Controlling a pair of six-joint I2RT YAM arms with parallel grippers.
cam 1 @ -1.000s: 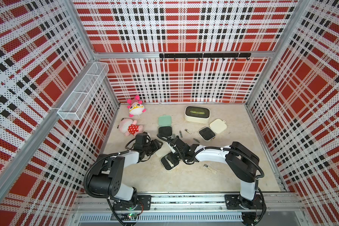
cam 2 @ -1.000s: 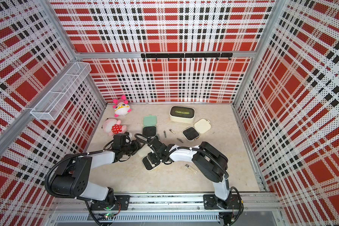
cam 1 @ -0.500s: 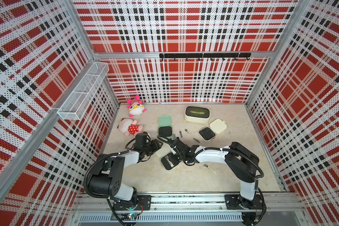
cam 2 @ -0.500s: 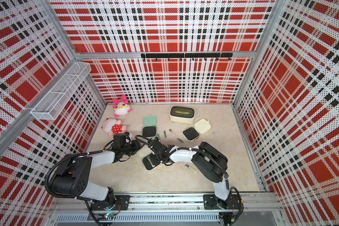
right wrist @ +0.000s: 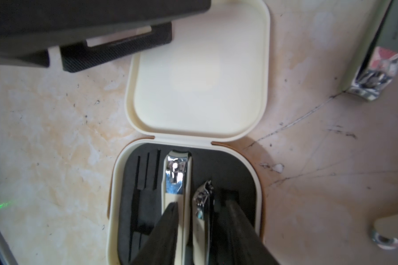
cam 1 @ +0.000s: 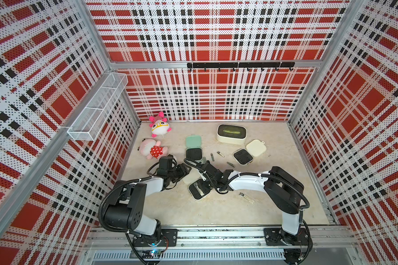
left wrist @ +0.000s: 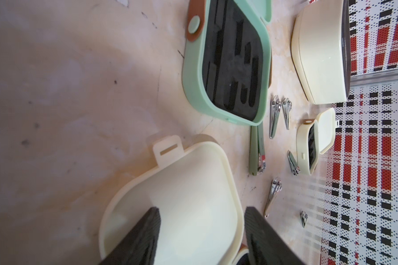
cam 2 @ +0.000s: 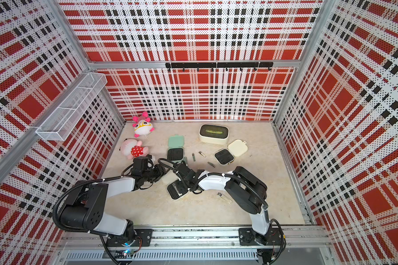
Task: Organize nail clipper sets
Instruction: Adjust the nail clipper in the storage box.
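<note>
The small clipper (right wrist: 203, 190), on edge over the black insert (right wrist: 228, 165) of the near cream case (right wrist: 115, 183), looks light, stiff and slick. It is best pinched across its flat sides, where the right hand (right wrist: 200, 199) brackets it narrowly, though whether it grips I cannot tell. The left hand (left wrist: 201, 208), part open, straddles that case's lid (left wrist: 193, 172) wall. Three open cases sit on the tabletop (left wrist: 78, 91) — this, a far cream case (left wrist: 306, 142), a mint case (left wrist: 193, 80) — plus two clippers inside the near one and at least six loose clippers (left wrist: 274, 114).

Bright even light, blurred near foregrounds
</note>
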